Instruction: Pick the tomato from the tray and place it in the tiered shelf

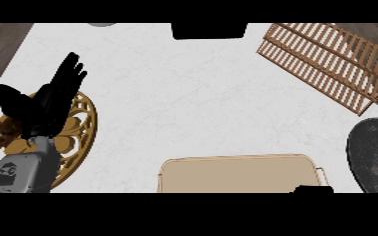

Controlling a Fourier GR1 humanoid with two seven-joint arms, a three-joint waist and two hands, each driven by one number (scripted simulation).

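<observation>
Tomato cannot be found in the head view: I cannot tell where it is. Only the pale bare floor of the tray [240,175] shows. The single beige tray lies at the near edge of the counter [184,90], its near side cut off by the view's lower edge. At its near right corner sits a small black shape that may be the right hand [314,189]; too little shows to tell how it is set.

One slatted wooden shelf [325,62] lies at the far right, turned at a slant, well apart from the tray. Between the two runs a wide stretch of bare white counter, which also reaches across the middle towards the left.

One left hand [55,97] shows at the left edge, resting with fingers straight and pointing up, holding nothing. It hangs over one round golden openwork stand [83,130], which it partly hides.

One black block [210,30] sits at the far edge. One grey round thing [103,24] peeks in beside it to the left. One dark rounded shape [364,155] crowds the right edge, just beside the tray.
</observation>
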